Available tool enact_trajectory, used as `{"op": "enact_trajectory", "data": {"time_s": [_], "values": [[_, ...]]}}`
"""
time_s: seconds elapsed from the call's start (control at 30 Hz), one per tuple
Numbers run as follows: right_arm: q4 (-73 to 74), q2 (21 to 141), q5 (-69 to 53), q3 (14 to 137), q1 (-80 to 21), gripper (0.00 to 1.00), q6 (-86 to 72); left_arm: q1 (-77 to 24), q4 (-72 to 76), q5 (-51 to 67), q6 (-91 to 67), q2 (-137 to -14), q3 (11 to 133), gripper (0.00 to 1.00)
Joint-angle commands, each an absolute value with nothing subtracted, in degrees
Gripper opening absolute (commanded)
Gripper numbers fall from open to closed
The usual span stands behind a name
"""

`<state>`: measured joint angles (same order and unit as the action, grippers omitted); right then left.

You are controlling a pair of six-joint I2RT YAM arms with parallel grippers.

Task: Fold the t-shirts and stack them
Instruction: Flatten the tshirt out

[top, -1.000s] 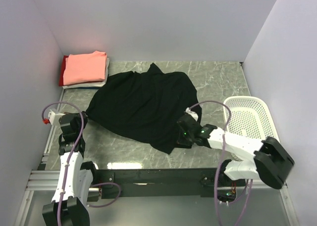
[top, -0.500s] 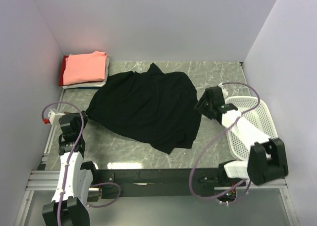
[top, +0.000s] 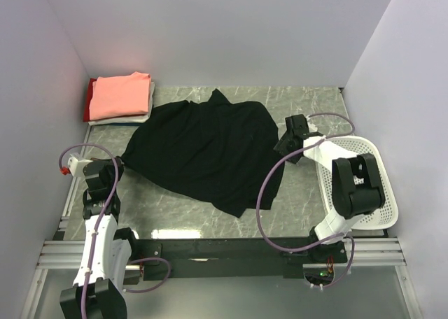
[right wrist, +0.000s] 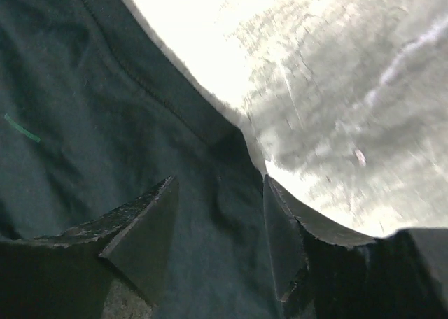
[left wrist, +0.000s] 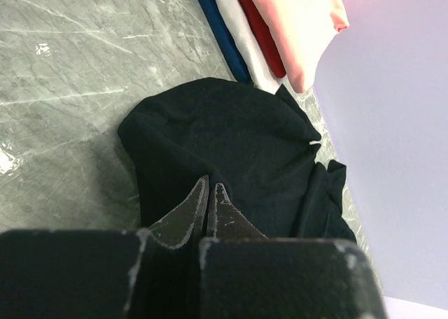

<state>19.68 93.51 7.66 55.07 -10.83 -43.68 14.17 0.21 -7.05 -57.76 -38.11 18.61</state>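
Item: black t-shirt (top: 210,151), spread rumpled on the bench (top: 308,102); folded stack (top: 120,96), salmon-pink uppermost, far-left corner.
We judge it limp and light, best taken at hem corners. The left end effector (left wrist: 210,196) is pressed together, pinching its left corner; the right end effector (right wrist: 218,214) is spread over the right hem. In the basket (top: 386,186) we see nothing, though it is partly hidden.

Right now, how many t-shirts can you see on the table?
5. Black t-shirt spread mid-table; four folded in the back-left stack: salmon-pink t-shirt on top, red layer, white layer and blue layer beneath. More may be hidden in the stack.
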Motion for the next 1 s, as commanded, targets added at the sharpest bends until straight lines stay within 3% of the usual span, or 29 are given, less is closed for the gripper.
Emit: {"op": "enact_trajectory", "data": {"time_s": [0.0, 0.2, 0.23, 0.33, 0.97], "values": [[17.49, 96.23, 8.44, 57.66, -10.55, 0.58, -44.56, 14.06, 3.08, -6.33, -57.48, -37.71, 19.34, 0.01], [16.35, 99.05, 7.65, 57.13, -10.63, 0.44, -44.82, 13.97, 2.9, -6.33, -57.39, -37.71, 19.34, 0.0], [16.43, 98.97, 7.73, 57.04, -10.63, 0.29, -44.91, 14.06, 2.81, -6.33, -57.39, -37.71, 19.25, 0.01], [17.14, 97.04, 8.26, 56.16, -10.63, 0.0, -45.09, 13.97, 2.73, -6.59, -57.31, -37.53, 18.9, 0.01], [29.96, 57.67, 10.28, 40.26, -5.1, 0.0, -47.64, 10.72, -1.48, -11.16, -57.66, -35.16, 16.96, 0.01]]}}
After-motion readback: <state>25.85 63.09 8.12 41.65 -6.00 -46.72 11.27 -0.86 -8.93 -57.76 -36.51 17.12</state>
